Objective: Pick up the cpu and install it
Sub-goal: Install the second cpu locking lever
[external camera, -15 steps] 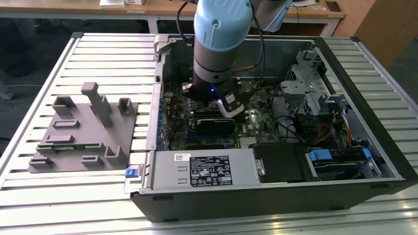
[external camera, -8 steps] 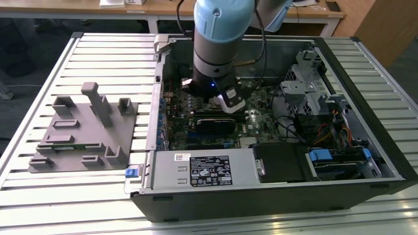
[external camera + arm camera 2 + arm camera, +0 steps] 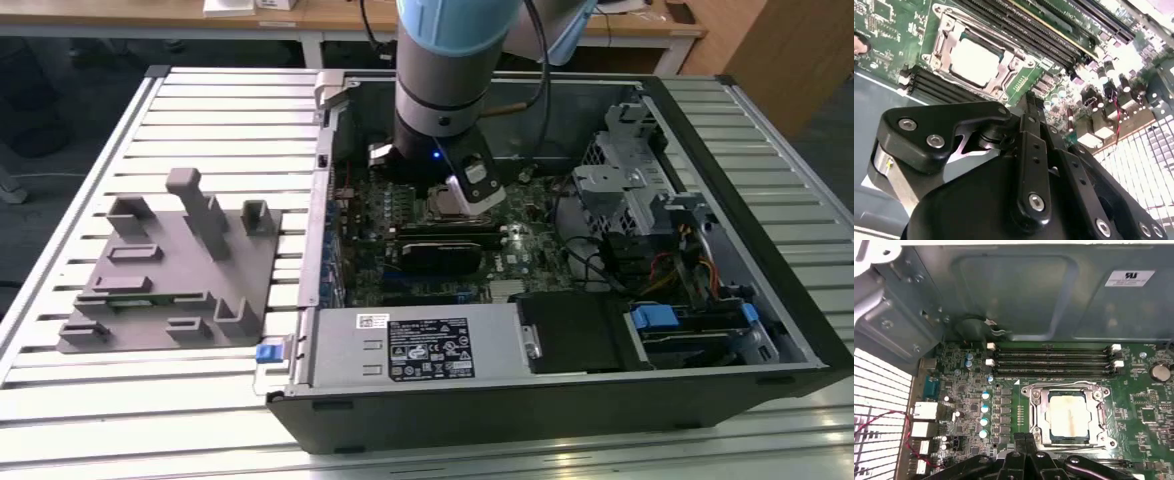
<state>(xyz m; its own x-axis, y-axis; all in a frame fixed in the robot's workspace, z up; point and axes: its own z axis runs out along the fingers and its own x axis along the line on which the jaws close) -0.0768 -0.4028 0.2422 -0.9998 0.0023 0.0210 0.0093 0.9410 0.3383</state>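
You have the table [image 3: 160, 400] of pale slats carrying everything, and on it the open case [image 3: 747, 200] lies on its side, taking up the exterior view's right half. To the exterior view's left of the case sits the grey fixture [image 3: 160, 290] with its upright posts, well apart from the arm. Your arm [image 3: 447, 70] comes down from above into the middle of the case and hangs over the board [image 3: 1149, 415]. Along the case's near edge you see the grey box [image 3: 427, 345] with its label, and beside it, toward the exterior view's right, a black bay with a blue tab [image 3: 657, 318].

In both wrist views the green board lies below your gripper [image 3: 1025, 442], with four long memory slots [image 3: 1054, 361] running beside the socket [image 3: 1035, 412]. The cpu [image 3: 1069, 415] already sits in the socket, its pale top showing inside the metal frame; in the second wrist view it appears as a bright square [image 3: 974, 60].

Your gripper's fingers [image 3: 1020, 450] are pressed together, pinching nothing, their tips just beside the socket's edge and above the board, not touching the cpu.
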